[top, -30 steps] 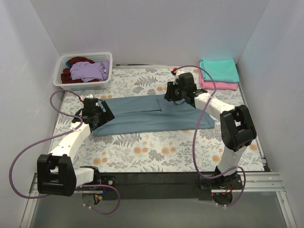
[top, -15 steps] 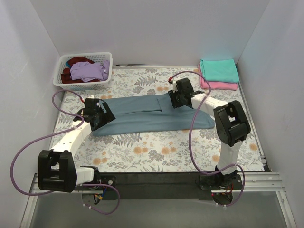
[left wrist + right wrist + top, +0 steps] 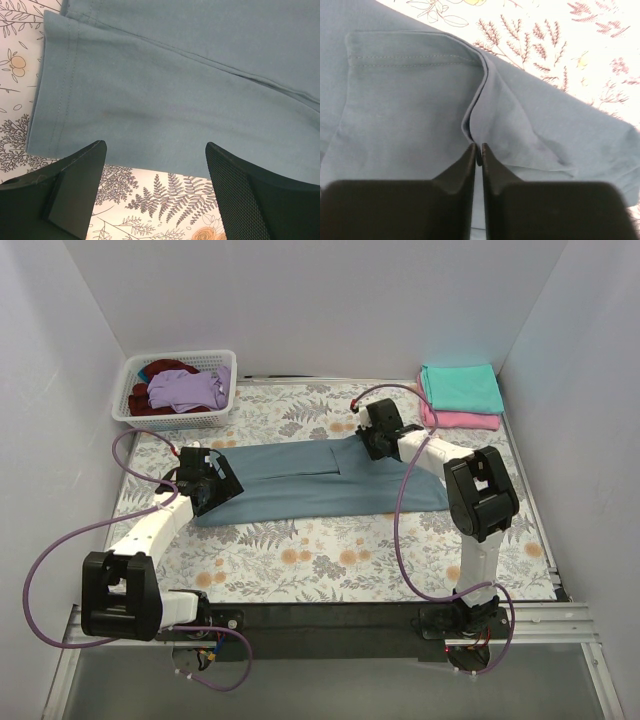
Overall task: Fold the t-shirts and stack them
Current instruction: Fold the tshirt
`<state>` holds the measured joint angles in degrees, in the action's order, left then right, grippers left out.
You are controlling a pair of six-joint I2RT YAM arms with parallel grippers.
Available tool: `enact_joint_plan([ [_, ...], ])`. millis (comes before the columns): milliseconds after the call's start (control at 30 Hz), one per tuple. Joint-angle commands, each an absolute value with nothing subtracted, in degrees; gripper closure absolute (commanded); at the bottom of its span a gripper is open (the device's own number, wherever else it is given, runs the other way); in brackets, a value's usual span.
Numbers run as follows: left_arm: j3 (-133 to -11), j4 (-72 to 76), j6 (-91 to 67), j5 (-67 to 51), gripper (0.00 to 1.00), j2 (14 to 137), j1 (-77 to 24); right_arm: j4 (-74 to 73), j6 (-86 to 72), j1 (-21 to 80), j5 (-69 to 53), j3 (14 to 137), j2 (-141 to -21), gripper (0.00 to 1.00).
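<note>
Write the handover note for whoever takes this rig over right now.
Left hand: open, above the left end of the blue-grey t-shirt, holding nothing.
Right hand: shut, tips at a fold on that shirt's far edge; I cannot tell whether cloth is pinched.
Done: teal t-shirt lies folded on the pink t-shirt in the far right corner.
Left: finish folding the blue-grey one and stack it. Then do the lilac t-shirt and dark red t-shirt, both crumpled in the basket.

Pink t-shirt [image 3: 466, 422] mostly under teal t-shirt [image 3: 460, 387], blue-grey t-shirt [image 3: 200, 90] cropped in both wrist views
</note>
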<state>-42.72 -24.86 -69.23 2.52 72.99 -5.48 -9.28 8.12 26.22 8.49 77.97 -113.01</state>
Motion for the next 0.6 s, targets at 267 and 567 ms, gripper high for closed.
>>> enact_joint_plan([
  [267,-43.16,-24.7,-68.38,1.93,0.21,72.6,-5.36,-12.13,15.02,26.1,17.56,80.07,-109.35,0.99],
  [567,-43.16,-24.7,-68.38,1.49,0.21,72.25,-5.36,-10.38,24.42,26.46,27.5,73.23,-103.54,0.99],
])
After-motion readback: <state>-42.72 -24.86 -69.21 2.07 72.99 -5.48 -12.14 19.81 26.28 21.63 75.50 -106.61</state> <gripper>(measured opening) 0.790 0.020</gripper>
